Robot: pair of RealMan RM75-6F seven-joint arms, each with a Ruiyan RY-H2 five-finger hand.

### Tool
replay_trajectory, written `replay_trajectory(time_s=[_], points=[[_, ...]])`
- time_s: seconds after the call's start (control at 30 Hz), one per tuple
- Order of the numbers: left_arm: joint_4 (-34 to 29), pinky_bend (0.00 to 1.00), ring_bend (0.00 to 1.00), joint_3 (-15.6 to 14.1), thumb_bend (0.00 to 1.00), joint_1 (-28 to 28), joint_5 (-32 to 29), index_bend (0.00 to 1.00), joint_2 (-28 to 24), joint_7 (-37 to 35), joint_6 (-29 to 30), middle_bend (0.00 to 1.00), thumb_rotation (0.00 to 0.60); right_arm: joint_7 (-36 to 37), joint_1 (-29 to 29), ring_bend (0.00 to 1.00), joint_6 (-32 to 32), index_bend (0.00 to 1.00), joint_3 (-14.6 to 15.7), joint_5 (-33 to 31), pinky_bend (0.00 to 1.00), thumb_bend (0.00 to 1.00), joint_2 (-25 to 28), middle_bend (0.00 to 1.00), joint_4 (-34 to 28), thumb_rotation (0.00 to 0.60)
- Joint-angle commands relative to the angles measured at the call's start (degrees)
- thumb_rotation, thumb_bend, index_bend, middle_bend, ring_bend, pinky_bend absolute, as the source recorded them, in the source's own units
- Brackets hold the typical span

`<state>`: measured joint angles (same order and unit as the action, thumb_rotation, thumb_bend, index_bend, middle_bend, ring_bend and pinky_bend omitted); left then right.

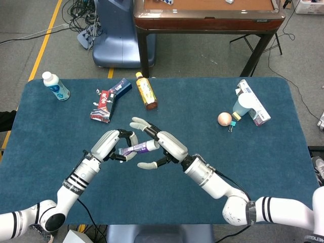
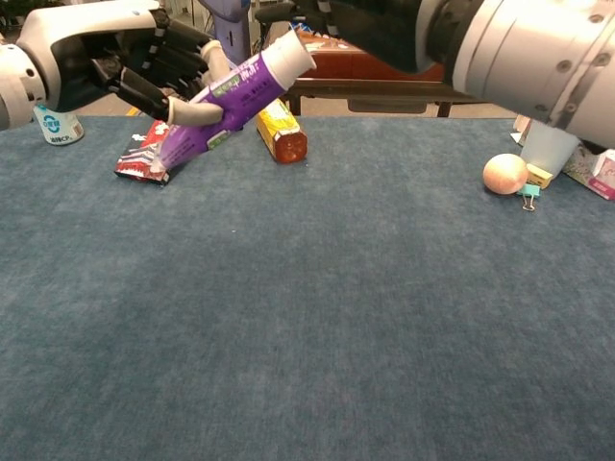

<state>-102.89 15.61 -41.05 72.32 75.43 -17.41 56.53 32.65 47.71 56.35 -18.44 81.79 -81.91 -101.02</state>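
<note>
A purple tube (image 1: 136,149) with a white cap (image 2: 288,54) hangs tilted above the blue table (image 1: 263,167), cap end up and to the right. My left hand (image 1: 112,144) grips its lower end, fingers curled around it (image 2: 106,58). My right hand (image 1: 164,147) sits at the cap end with its fingers spread wide. In the chest view the right hand (image 2: 384,24) is dark and close above the cap; whether it touches the cap is unclear.
A red packet (image 1: 103,106) and an amber bottle (image 1: 146,91) lie behind the hands. A white bottle (image 1: 55,86) stands far left. At the right are a peach ball (image 1: 224,119), a binder clip (image 1: 232,124) and a white box (image 1: 253,101). A brown table (image 1: 207,17) stands beyond.
</note>
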Motion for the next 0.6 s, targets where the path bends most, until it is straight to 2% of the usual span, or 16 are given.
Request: replay_trajectory(time_s=[0.03, 0.33, 0.47, 0.6], points=[[0.2, 0.28, 0.51, -0.6, 0.45, 0.2, 0.7, 0.61, -0.5, -0.1, -0.3, 0.76, 0.6, 0.0, -1.4, 0.0, 1.5, 0.0, 0.6, 2.0, 0.0, 0.15, 3.2, 0.0, -1.4, 0.306], [1.7, 0.28, 0.5, -2.8, 0.45, -0.6, 2.2, 0.61, -1.4, 2.2, -2.9, 0.76, 0.6, -1.7, -3.8, 0.0, 3.4, 0.0, 2.1, 4.1, 0.0, 0.15, 9.4, 0.0, -2.8, 0.307], [5.1, 0.28, 0.49, -5.7, 0.45, -2.5, 3.8, 0.6, -1.7, 6.3, -7.5, 0.74, 0.6, -5.2, -6.8, 0.0, 5.2, 0.0, 4.0, 5.6, 0.0, 0.15, 15.3, 0.0, -3.9, 0.308], [9.0, 0.28, 0.49, -7.9, 0.45, -3.0, 4.9, 0.58, 0.3, 11.2, -8.0, 0.71, 0.6, -7.2, -9.0, 0.0, 6.1, 0.0, 6.0, 6.1, 0.0, 0.15, 18.5, 0.0, -3.9, 0.306]])
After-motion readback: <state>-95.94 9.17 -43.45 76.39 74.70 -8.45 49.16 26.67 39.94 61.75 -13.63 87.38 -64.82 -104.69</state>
